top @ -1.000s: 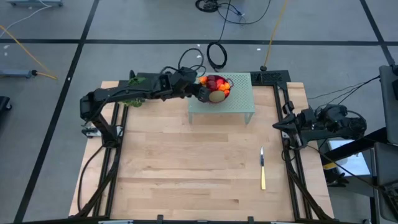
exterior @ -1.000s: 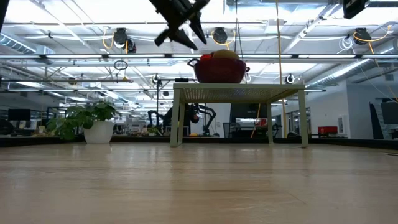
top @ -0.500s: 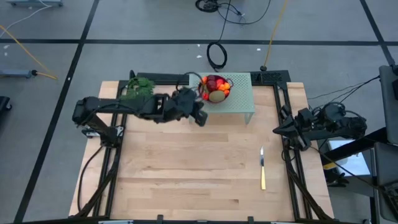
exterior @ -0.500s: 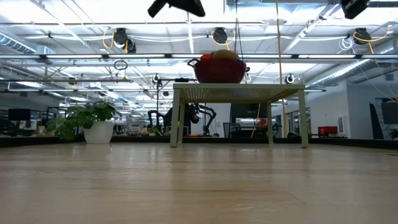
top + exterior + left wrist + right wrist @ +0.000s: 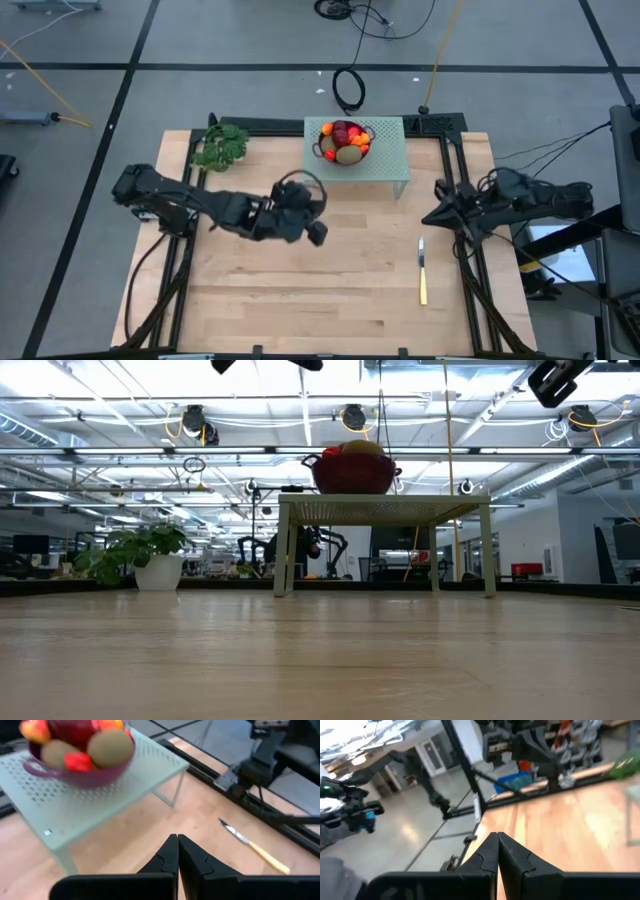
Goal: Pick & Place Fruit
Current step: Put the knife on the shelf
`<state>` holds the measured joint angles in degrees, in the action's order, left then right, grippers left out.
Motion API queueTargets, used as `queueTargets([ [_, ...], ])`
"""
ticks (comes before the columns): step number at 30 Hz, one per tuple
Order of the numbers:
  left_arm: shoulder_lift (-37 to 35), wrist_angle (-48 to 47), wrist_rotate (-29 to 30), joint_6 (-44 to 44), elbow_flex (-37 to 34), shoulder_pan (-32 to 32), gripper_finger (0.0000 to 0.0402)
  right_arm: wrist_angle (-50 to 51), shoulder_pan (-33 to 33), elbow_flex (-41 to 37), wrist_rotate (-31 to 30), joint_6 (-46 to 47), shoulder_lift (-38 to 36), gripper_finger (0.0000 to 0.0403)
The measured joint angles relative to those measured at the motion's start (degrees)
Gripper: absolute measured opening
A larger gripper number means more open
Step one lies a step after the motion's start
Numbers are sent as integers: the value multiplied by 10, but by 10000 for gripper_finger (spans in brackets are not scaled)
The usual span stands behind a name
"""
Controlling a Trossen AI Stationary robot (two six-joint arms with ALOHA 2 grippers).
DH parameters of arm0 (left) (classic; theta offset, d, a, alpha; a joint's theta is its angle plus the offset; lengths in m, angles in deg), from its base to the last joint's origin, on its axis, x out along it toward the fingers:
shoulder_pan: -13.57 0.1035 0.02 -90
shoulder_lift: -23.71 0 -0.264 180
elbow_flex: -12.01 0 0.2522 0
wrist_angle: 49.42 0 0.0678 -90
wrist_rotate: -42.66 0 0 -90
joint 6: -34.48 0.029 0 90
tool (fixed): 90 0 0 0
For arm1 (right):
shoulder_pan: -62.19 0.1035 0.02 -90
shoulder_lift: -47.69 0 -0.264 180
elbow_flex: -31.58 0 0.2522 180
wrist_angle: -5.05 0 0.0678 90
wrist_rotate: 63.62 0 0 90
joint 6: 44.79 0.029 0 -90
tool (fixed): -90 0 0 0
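Left claw [image 5: 177, 851] hangs mid-bench, pressed together, empty — mixed fruit [image 5: 346, 141] at one o'clock; right claw [image 5: 497, 851] too is closed.

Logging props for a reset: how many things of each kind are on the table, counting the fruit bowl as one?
Bowl of fruit: 1
Green rack: 1
Knife: 1
Leafy sprig: 1
Total: 4

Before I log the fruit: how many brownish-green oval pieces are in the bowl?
2. One brownish-green oval lies at the bowl's rim nearest the knife; the other oval sits beside a small red piece. More may be hidden underneath.
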<state>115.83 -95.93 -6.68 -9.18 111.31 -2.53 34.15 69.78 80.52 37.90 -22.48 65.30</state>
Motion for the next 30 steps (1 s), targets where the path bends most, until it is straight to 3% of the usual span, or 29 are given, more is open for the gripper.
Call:
queueTargets([
  [8, -12, 81, 18, 10, -87, -46, 2, -1, 0, 0, 37, 41, 66, 0],
  [13, -62, 173, 14, 22, -197, -47, 3, -1, 4, 0, 34, 64, 97, 0],
  [20, -177, 337, -47, 89, -369, -34, 2, -4, 39, 0, -38, 85, 146, 0],
  [30, -333, 359, -140, 169, -498, -11, 4, -63, 103, 0, -160, 86, 195, 0],
])
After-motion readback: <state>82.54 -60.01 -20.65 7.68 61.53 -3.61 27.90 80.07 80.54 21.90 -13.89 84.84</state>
